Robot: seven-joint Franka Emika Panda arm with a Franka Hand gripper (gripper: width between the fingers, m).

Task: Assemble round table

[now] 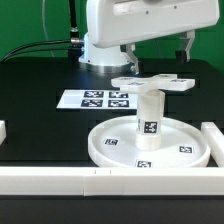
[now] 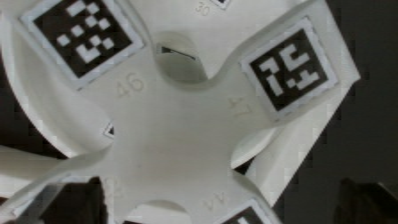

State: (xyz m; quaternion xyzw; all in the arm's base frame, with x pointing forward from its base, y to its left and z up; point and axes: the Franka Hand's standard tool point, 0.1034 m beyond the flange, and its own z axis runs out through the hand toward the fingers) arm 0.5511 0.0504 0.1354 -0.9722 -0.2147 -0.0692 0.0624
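My fingers [image 1: 190, 50] stand spread wide and pinch nothing, and my gripper [image 1: 160, 56] hangs directly over the round table's cross-shaped foot [image 1: 155, 84]; whether a fingertip grazes the foot I cannot tell. In the wrist view the foot [image 2: 178, 130] fills nearly the whole picture, its white arms carrying black-and-white square tags [image 2: 285, 68] around a smooth, solid hub. In the exterior view the foot lies flat on top of the short thick leg [image 1: 150, 108], which stands upright at the centre of the large round rimmed disc [image 1: 108, 142]. The disc rests on the black table [image 1: 40, 110]. From the disc, the marker board [image 1: 75, 99] lies flat at about ten o'clock in the exterior view, near but apart. White bars [image 1: 60, 180] edge the table at six o'clock, with another just beside the disc at three o'clock.
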